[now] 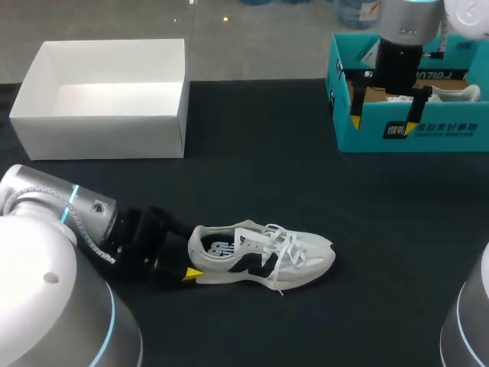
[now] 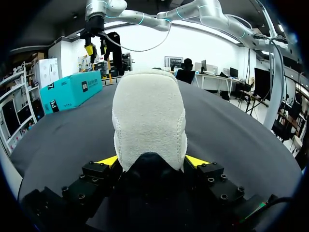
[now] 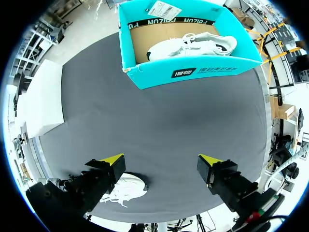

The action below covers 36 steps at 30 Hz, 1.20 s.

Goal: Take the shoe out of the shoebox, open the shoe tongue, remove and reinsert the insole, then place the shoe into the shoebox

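Out on the dark table (image 1: 252, 153), near the middle, lies the white lace-up sneaker with the black side mark (image 1: 260, 256). It sits on its sole, toe to the right, heel to the left, laces loose, and a printed insole shows in the opening. The left gripper (image 2: 152, 162) has the padded heel clamped, with a yellow tip pressed on each side. From above only one of those tips shows; the other is behind the heel. From that wrist the heel blocks the rest of the shoe.

Far right, the right gripper (image 3: 161, 162) hangs over the table in front of the open teal cardboard shoebox (image 1: 458, 138), its fingers spread wide on nothing. A second white shoe (image 3: 193, 46) lies inside, half hidden from above by the arm. Far left stands an open white cardboard box (image 1: 99, 136).
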### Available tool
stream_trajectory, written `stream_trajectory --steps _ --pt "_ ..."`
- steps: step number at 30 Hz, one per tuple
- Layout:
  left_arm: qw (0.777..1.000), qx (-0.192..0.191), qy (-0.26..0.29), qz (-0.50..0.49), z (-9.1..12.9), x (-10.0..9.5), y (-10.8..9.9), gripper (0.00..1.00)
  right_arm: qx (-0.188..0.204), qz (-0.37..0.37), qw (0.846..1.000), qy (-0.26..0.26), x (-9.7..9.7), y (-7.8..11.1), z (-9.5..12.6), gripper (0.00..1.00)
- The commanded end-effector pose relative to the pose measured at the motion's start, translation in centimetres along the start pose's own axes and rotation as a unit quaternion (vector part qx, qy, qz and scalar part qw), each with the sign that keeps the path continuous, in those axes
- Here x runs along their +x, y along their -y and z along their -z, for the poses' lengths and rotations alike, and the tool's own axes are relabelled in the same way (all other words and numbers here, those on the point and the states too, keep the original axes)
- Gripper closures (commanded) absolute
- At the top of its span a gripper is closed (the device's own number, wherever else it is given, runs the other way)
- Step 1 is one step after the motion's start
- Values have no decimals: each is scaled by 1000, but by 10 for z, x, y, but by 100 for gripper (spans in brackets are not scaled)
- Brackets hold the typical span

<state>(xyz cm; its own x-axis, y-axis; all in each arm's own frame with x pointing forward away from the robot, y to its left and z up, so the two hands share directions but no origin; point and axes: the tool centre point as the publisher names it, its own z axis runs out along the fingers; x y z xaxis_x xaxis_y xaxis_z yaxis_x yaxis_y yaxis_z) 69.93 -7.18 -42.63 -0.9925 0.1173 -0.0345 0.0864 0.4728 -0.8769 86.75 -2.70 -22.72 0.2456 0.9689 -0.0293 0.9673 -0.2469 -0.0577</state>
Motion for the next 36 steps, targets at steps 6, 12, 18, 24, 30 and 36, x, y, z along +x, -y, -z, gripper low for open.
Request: stream_trajectory --steps 6,12,18,24,30,36 --pt "1000 -2 0 0 -9 5 -6 100 -2 0 1000 -2 -1 1 -1 0" --pt "1000 -2 0 0 -9 5 -6 100 -2 0 1000 -2 -1 1 -1 0" --pt "1000 -2 0 0 -9 5 -6 100 -3 14 1000 -10 17 29 -1 0" --pt "1000 -2 0 0 -9 5 -6 100 -9 14 999 -30 38 79 -5 0" --pt "1000 -2 0 0 -9 5 -6 100 -14 14 999 -31 69 125 -2 0" --pt "1000 -2 0 0 -9 5 -6 100 -19 10 999 -35 97 161 -5 0"
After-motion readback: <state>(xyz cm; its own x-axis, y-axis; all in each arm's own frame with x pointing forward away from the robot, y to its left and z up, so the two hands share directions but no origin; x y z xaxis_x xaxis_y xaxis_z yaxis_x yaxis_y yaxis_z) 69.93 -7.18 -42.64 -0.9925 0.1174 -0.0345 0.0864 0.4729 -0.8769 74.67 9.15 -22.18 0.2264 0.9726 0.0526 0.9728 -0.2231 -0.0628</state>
